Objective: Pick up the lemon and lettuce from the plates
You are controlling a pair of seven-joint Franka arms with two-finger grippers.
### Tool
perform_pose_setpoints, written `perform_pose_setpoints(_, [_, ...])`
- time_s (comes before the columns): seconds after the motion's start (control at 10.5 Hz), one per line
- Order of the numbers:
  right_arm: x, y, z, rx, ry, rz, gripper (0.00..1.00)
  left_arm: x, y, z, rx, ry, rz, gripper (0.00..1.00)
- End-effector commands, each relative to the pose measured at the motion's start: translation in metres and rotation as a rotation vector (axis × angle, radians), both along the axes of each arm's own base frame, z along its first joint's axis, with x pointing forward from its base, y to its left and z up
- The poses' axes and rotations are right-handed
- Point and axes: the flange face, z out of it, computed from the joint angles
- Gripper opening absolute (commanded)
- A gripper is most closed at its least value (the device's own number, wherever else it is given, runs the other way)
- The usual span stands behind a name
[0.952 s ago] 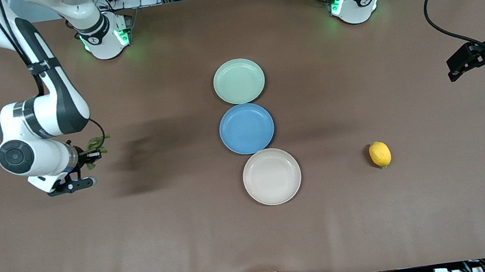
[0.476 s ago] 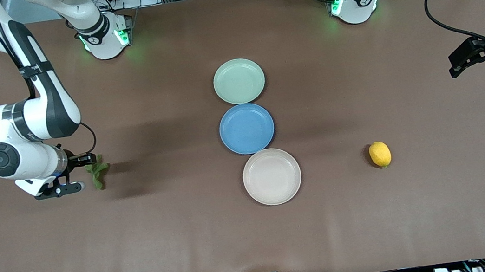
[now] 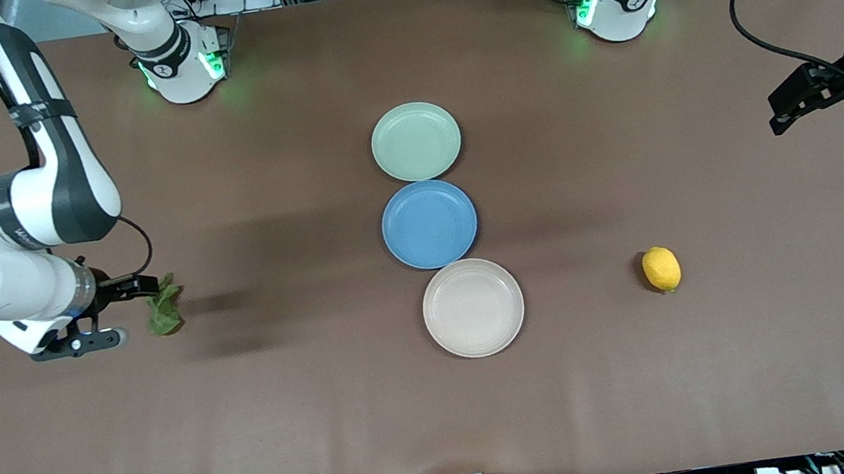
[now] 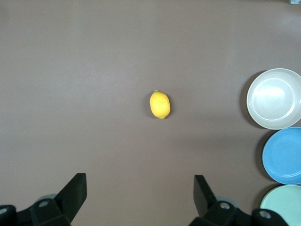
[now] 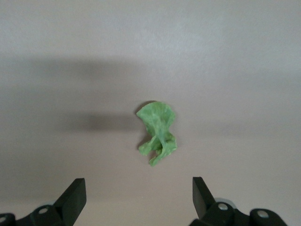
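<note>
The lettuce point(image 3: 164, 306), a green wrinkly leaf, lies on the bare table toward the right arm's end; it shows in the right wrist view point(image 5: 159, 134). My right gripper point(image 3: 114, 314) point(image 5: 138, 200) is open and empty, well above the lettuce, apart from it. The lemon point(image 3: 661, 269) point(image 4: 160, 104) lies on the table toward the left arm's end. My left gripper point(image 3: 808, 100) point(image 4: 139, 195) is open and empty, high over the table's left-arm end. The mint green plate point(image 3: 416, 141) point(image 4: 283, 206) and the beige plate point(image 3: 473, 308) point(image 4: 275, 99) are empty.
A bright blue plate point(image 3: 429, 224) point(image 4: 283, 155) sits between the mint and beige plates, also empty. The three plates form a row at the table's middle. The right arm's elbow hangs over the right-arm end of the table.
The right gripper let go of the lettuce, which now lies on the table, and the arm has drawn back toward its end of the table. The left gripper shifted only slightly.
</note>
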Motion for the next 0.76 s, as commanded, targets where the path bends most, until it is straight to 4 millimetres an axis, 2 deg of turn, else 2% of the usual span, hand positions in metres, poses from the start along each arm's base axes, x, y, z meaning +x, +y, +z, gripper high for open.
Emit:
perform_pose_setpoints(0.0, [0.013, -0.004, 0.050, 0.022, -0.024, -0.008, 1.00, -0.002, -0.009, -0.009, -0.009, 0.029, -0.025, 1.00])
perform_pose_setpoints(0.1, [0.016, -0.013, 0.071, 0.029, -0.028, -0.027, 1.00, 0.003, -0.006, -0.020, -0.010, 0.053, -0.029, 1.00])
perform_pose_setpoints(0.19, [0.017, -0.013, 0.093, 0.062, -0.042, -0.044, 1.00, 0.005, -0.011, -0.025, -0.012, 0.063, -0.037, 1.00])
perform_pose_setpoints(0.29, [0.017, -0.018, 0.106, 0.081, -0.065, -0.059, 1.00, 0.003, -0.013, -0.021, -0.007, 0.056, -0.032, 1.00])
perform_pose_setpoints(0.38, [0.011, -0.029, 0.132, 0.085, -0.106, -0.074, 1.00, 0.003, -0.009, -0.020, -0.004, 0.052, -0.031, 1.00])
perform_pose_setpoints(0.48, [0.005, -0.034, 0.150, 0.086, -0.134, -0.079, 1.00, 0.001, -0.008, -0.015, -0.003, 0.045, -0.032, 1.00])
perform_pose_setpoints(0.57, [-0.002, -0.037, 0.170, 0.088, -0.165, -0.085, 1.00, -0.009, -0.006, 0.004, -0.001, 0.011, -0.025, 1.00])
perform_pose_setpoints(0.67, [-0.010, -0.037, 0.192, 0.088, -0.201, -0.087, 1.00, -0.013, -0.005, 0.010, 0.003, 0.000, -0.020, 1.00])
